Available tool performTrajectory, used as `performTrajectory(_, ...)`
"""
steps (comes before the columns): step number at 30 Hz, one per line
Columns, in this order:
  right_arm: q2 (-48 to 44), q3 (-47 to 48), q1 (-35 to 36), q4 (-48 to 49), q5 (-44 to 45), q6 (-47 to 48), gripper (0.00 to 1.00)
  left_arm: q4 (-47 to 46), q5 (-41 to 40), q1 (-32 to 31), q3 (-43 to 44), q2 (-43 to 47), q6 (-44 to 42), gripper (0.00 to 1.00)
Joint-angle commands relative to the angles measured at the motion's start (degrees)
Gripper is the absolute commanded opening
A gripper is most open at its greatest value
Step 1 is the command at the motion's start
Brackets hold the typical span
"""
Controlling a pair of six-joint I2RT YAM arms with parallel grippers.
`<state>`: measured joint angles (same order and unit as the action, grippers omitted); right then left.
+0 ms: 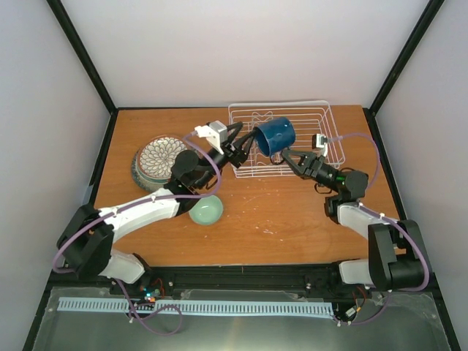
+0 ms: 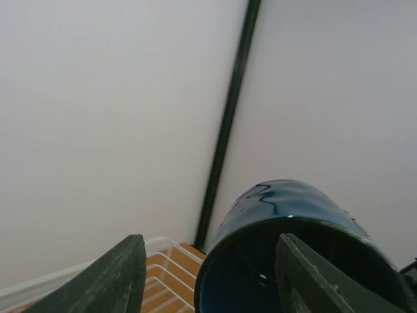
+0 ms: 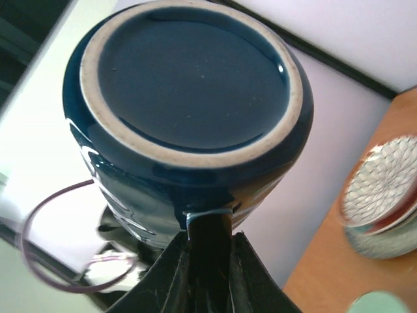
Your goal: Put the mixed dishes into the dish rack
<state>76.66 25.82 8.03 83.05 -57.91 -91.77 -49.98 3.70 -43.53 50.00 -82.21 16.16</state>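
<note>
With the right gripper (image 1: 285,156) clamped on the handle of the dark blue mug (image 1: 275,136), tilted above the near-left of the dish rack (image 1: 292,104), the wide-spread left gripper (image 1: 241,155) should back away before lowering.

Robot lab test cell, plain white panel walls (image 1: 241,51), black frame posts (image 1: 82,58), wooden table (image 1: 292,219).

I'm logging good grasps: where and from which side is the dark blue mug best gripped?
By its handle, from the base side. The dark blue mug lies sideways over the dish rack, base toward the right hand, shut on that handle; the left hand is open at the rim.
</note>
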Motion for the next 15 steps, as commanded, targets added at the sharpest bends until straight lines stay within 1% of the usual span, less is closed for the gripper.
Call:
performTrajectory(1, -5.0, 8.7, -1.7, -19.4, 0.5, 21.1, 0.03, 5.8, -10.9, 0.0, 1.0, 6.6, -6.6, 0.56)
performTrajectory(3, -9.5, 15.2, -1.4, -46.6, 4.1, 39.9, 0.03, 7.6, -15.5, -0.1, 0.3, 9.1, -9.3, 0.57)
performTrajectory(4, -11.2, 19.2, -1.1, -61.2, 8.7, 50.2, 0.03, 8.7, -17.6, -0.1, -0.1, 10.3, -10.4, 0.57)
performTrajectory(5, -12.2, 22.4, -0.8, -72.3, 14.1, 57.7, 0.03, 10.1, -19.2, 0.0, -0.2, 11.4, -11.6, 0.57)
performTrajectory(6, -12.8, 24.5, -0.8, -77.8, 18.3, 62.0, 0.03, 11.3, -21.0, 0.0, -0.3, 12.4, -12.7, 0.57)
performTrajectory(8, -13.2, 27.4, -0.9, -85.3, 28.4, 67.0, 0.03, 12.8, -24.0, 0.0, -0.9, 14.3, -14.7, 0.56)
performTrajectory(10, -11.9, 29.6, -0.8, -89.9, 35.6, 70.3, 0.03, 13.3, -26.7, -0.1, -1.9, 15.7, -16.5, 0.56)
performTrajectory(15, -4.9, 33.5, -0.6, -93.5, 43.6, 74.4, 0.03, 15.4, -31.2, -0.1, -3.3, 17.8, -19.3, 0.55)
